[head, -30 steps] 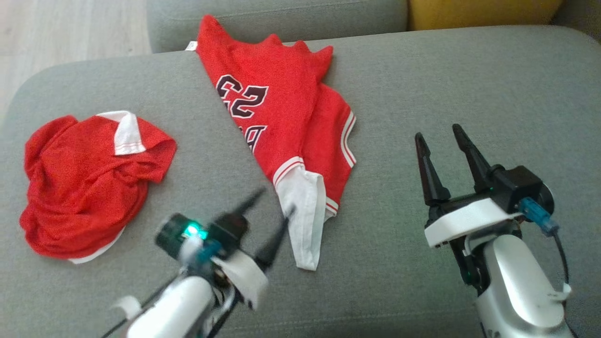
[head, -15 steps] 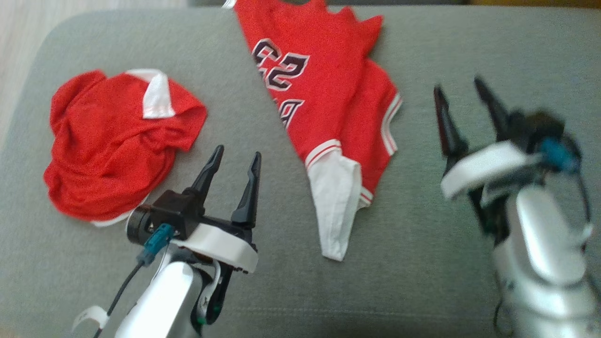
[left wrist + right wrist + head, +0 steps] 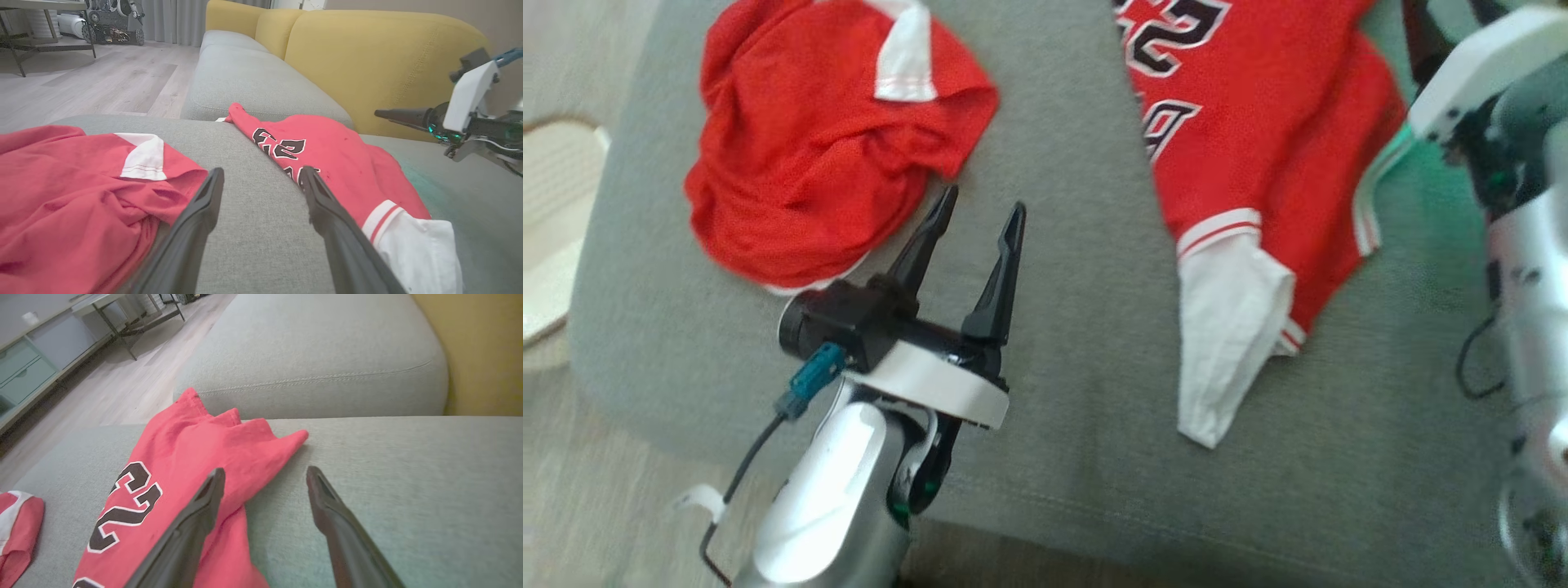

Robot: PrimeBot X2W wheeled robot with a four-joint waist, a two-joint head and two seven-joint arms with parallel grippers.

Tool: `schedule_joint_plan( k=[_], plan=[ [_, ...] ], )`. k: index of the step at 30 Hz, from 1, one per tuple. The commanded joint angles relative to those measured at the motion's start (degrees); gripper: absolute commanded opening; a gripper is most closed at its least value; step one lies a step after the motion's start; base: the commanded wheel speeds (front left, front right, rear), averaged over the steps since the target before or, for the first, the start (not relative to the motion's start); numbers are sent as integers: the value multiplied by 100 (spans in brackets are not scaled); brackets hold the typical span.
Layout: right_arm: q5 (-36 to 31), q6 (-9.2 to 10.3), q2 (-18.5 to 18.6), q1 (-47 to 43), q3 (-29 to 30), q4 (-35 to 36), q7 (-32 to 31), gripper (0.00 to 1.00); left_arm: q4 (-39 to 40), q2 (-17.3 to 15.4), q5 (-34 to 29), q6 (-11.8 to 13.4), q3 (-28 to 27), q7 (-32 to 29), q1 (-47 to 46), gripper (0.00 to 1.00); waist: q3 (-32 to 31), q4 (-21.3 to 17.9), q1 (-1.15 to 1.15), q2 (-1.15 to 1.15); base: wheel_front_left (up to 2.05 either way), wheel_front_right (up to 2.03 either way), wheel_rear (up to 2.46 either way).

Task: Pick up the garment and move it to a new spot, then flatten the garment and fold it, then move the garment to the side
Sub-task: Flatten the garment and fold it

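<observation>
Two red garments lie on the grey sofa seat (image 3: 1078, 392). A crumpled one with a white collar (image 3: 825, 147) sits at the left. A folded jersey with dark numbers and a white hem (image 3: 1258, 163) lies at the right. My left gripper (image 3: 982, 204) stands open between them, fingertips close to the crumpled garment's (image 3: 61, 192) near edge, holding nothing. My right gripper (image 3: 264, 473) is open and empty above the jersey's (image 3: 184, 465) right edge, its left finger over the red cloth. The left wrist view catches it at the right (image 3: 408, 115).
The yellow backrest (image 3: 367, 61) rises behind the seat, with a second grey cushion (image 3: 310, 347) beyond the jersey. A pale basket (image 3: 547, 245) stands on the wooden floor (image 3: 613, 506) off the sofa's left end. The seat's front edge runs just under my left arm.
The head camera has tilted, shifting the whole picture up and right. My left gripper swung left toward the crumpled garment. My right gripper came closer to the jersey's right edge.
</observation>
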State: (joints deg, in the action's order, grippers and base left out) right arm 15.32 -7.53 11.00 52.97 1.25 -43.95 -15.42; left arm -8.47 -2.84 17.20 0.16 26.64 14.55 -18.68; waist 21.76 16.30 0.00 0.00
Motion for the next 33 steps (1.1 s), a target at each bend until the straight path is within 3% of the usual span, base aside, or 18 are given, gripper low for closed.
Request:
schedule_joint_plan(
  k=[1, 8, 16, 17, 18, 24, 33],
  plan=[
    [64, 4, 4, 336, -2, -10, -75, 100, 214, -21, -54, -27, -215, 44, -213, 100, 348, 351, 0, 0, 0, 0, 0],
    [18, 4, 180, 1139, 402, -1087, -192, 100, 392, -6, 228, 60, -14, 44, -396, 100, 609, 659, 0, 0, 0, 0, 0],
    [-144, 4, 278, 1653, 739, -1803, -19, 100, 450, -5, 395, 183, 110, 44, -426, 100, 733, 831, 0, 0, 0, 0, 0],
    [-175, 4, 285, 1703, 779, -1885, 25, 39, 450, -5, 406, 195, 119, 44, -424, 100, 738, 838, 0, 0, 0, 0, 0],
    [-212, 4, 295, 1745, 816, -1952, 101, 0, 447, -5, 414, 206, 128, 44, -423, 100, 737, 841, 0, 0, 0, 0, 0],
    [-305, 4, 174, 1836, 796, -2142, 650, 0, 382, -4, 405, 252, 98, 44, -404, 100, 612, 691, 0, 0, 0, 0, 0],
    [-220, 4, 214, 1688, 377, -2066, 1490, 0, 295, -4, 270, 193, -42, 45, -312, 100, 168, 107, 0, 0, 0, 0, 0]
  ],
)
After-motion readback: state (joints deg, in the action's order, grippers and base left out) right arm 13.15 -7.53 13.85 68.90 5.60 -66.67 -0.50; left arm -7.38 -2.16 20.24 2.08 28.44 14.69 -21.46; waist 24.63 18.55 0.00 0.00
